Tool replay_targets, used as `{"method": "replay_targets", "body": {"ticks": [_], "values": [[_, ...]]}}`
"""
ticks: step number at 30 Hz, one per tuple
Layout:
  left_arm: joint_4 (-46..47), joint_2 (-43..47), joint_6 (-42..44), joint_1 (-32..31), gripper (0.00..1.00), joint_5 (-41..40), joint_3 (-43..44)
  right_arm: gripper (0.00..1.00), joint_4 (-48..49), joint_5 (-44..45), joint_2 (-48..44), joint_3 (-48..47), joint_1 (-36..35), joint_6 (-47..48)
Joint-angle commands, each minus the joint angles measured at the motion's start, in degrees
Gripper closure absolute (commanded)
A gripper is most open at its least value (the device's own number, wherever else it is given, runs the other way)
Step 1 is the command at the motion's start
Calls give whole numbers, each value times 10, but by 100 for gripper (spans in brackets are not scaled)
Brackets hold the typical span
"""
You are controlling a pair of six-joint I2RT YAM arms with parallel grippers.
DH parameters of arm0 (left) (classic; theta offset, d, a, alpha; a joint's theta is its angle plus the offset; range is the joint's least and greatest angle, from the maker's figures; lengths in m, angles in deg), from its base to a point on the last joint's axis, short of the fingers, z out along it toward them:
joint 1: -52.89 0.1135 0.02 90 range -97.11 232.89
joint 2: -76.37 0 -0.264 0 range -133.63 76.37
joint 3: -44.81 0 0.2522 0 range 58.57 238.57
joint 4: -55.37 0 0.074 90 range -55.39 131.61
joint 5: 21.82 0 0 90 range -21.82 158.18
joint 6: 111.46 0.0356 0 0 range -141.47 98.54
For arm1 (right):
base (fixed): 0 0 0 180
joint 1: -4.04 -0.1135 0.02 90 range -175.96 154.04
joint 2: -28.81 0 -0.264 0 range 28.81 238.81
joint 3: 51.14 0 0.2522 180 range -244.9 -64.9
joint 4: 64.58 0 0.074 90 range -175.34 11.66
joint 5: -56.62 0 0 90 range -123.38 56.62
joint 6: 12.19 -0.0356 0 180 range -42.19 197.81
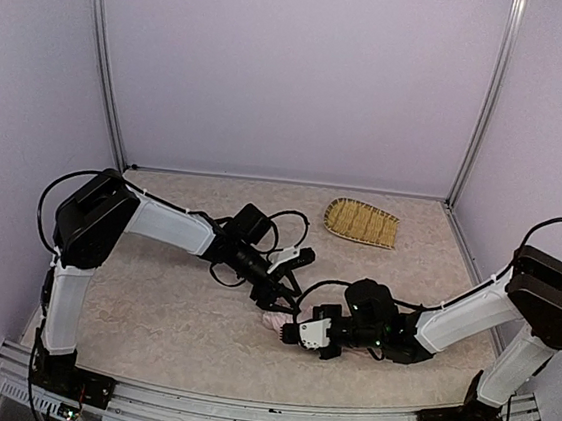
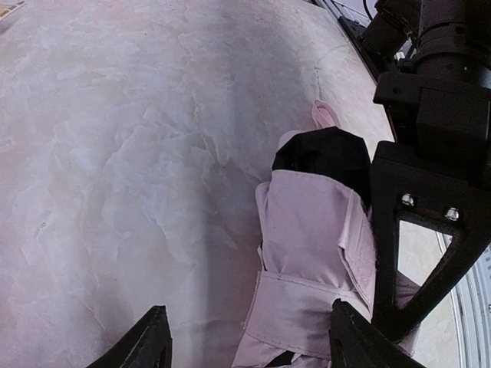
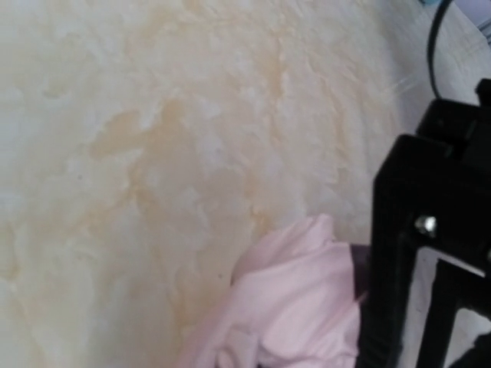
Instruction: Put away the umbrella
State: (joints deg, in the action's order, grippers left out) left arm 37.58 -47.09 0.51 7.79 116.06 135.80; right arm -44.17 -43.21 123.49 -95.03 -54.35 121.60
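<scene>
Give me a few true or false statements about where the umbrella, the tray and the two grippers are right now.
1. The umbrella lies folded on the table. True.
2. The umbrella sits in the woven tray. False: it lies on the table, well apart from the tray.
3. The left gripper is open. True.
4. The right gripper is wide open. False: it is shut.

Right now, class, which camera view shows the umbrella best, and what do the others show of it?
The left wrist view: the folded umbrella appears large and sharp, with its pink fabric, strap and black lining. The right wrist view shows only a blurred pink fold; the top view shows a small pink patch.
</scene>
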Motion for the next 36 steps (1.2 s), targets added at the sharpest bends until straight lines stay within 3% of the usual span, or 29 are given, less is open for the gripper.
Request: {"method": "replay_targets", "body": {"ticks": [1,5,15,18,21,25,30,34,36], "values": [[-122,-26,52,-14,32,-5,7,100,-60,31,22,15,-1,1],[-127,-5,64,-13,30,1,-26,100,-48,45,15,23,-7,14],[-151,19,72,-22,26,42,-9,100,-52,69,28,19,-23,29],[-138,34,56,-32,25,4,-10,100,-49,72,31,19,-23,30],[-118,20,-14,-37,27,-78,3,100,-48,72,31,20,-23,30],[-101,11,-67,-35,30,-107,7,100,-46,73,33,20,-23,30],[-84,7,-81,-49,27,-130,5,100,-35,69,42,18,-24,37],[-120,-22,-57,-56,38,-164,16,100,-36,79,45,10,-24,38],[-139,-31,-46,-53,48,-179,12,93,-36,86,31,15,-25,34]]}}
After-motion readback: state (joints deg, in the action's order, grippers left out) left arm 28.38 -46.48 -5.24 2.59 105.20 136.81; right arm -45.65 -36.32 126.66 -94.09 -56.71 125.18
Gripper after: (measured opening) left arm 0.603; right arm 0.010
